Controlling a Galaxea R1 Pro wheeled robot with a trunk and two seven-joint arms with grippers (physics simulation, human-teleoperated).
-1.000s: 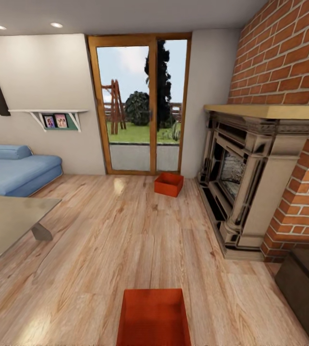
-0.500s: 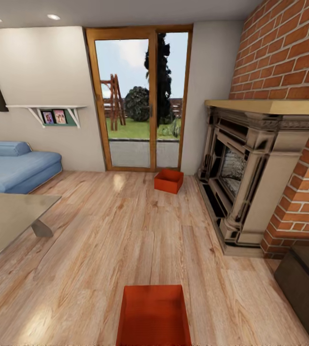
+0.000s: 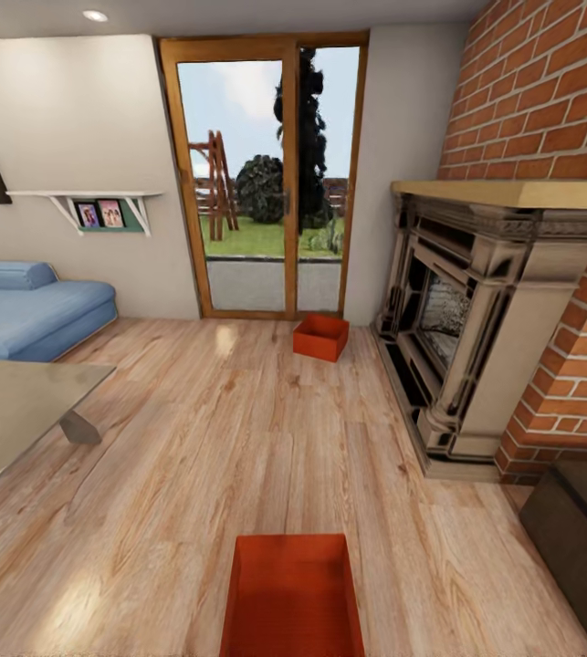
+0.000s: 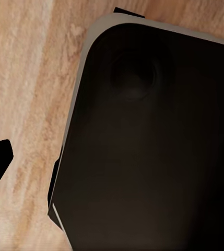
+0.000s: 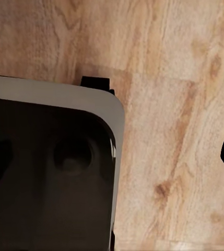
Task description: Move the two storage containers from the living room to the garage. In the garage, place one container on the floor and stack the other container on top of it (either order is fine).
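near container (image 3: 291, 598) long axis runs away | far container (image 3: 320, 337) skewed (open-topped) | grippers' state: cannot tell

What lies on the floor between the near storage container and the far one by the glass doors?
Nothing: in the head view only bare wood plank floor stretches between the near storage container and the far storage container.
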